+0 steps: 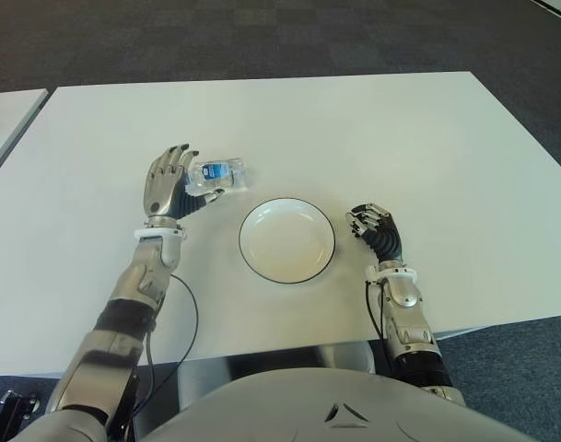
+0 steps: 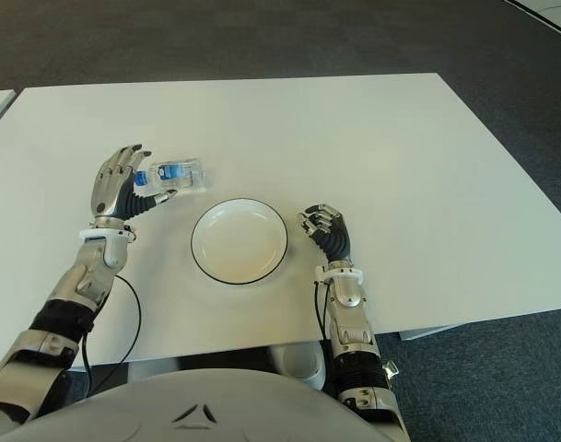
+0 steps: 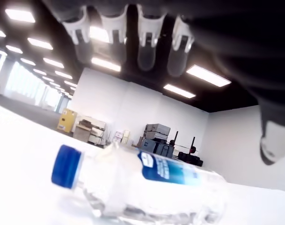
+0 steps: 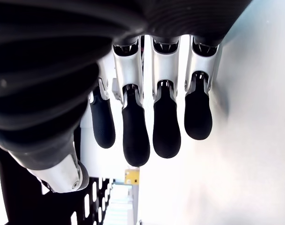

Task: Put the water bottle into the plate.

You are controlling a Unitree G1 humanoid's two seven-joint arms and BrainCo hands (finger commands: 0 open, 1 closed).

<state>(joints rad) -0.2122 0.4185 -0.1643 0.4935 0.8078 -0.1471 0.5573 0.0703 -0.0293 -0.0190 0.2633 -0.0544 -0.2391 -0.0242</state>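
A clear water bottle [image 1: 217,176] with a blue cap and blue label lies on its side on the white table [image 1: 400,138], up and left of the plate. The white plate [image 1: 286,244] with a dark rim sits near the table's front edge and holds nothing. My left hand [image 1: 169,184] stands just left of the bottle, palm toward it, open. In the left wrist view its fingers [image 3: 147,51] arch over the bottle [image 3: 147,187] without closing on it. My right hand [image 1: 372,224] shows right of the plate, fingers [image 4: 165,126] curled, holding nothing.
A second table's corner [image 1: 8,106] shows at the far left. Dark carpet [image 1: 262,37] lies beyond the table's far edge. A black cable [image 1: 190,318] loops beside my left forearm.
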